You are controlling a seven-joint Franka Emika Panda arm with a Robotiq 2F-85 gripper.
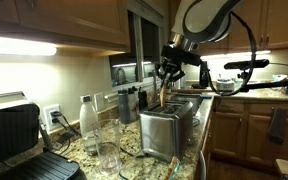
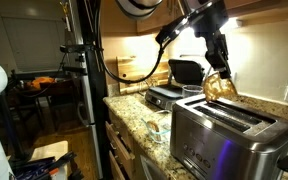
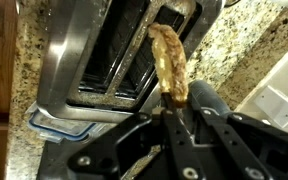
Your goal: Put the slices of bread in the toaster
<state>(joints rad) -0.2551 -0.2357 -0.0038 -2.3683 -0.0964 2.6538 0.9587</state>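
The brushed steel toaster stands on the granite counter; it shows in both exterior views and in the wrist view, with long slots on top. My gripper hangs right above it, shut on a slice of toasted bread. The slice hangs edge-down just over the toaster's top, near a slot. I cannot tell whether its tip is inside the slot.
A clear bottle and a glass stand beside the toaster. A black contact grill sits at the near end. A clear lid lies beside the toaster's corner.
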